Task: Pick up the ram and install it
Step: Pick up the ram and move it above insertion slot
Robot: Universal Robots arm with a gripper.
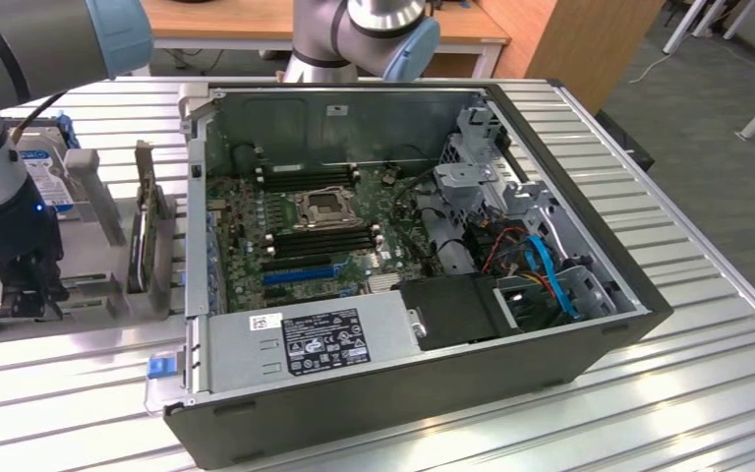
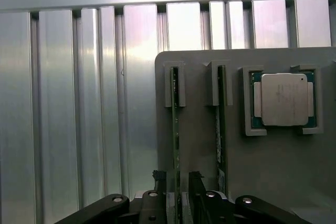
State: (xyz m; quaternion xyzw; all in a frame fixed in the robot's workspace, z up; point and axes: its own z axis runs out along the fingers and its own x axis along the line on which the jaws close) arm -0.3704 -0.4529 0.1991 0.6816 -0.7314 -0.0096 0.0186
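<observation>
The ram (image 2: 176,129), a thin green board seen edge-on, stands upright in a slotted grey holder (image 2: 283,171). My gripper (image 2: 177,178) is lowered over its near end. One dark finger (image 2: 161,179) stands on each side of the stick with a small gap, so the jaws are open and straddle it. A second green stick (image 2: 220,129) stands parallel in the neighbouring slot. In the exterior view my gripper (image 1: 21,290) hangs low at the exterior view's left, beside the open computer case (image 1: 588,334). The motherboard (image 1: 312,216) lies in the case with its dark memory slots (image 1: 325,238).
A processor chip (image 2: 283,99) rests in a recess of the same holder. A dark expansion card (image 1: 154,246) stands upright in the holder, at its side next to the case. A bright-blue slot (image 1: 302,275), a power supply (image 1: 312,339) and cables (image 1: 549,275) are inside the case. The table is ribbed aluminium (image 2: 79,103).
</observation>
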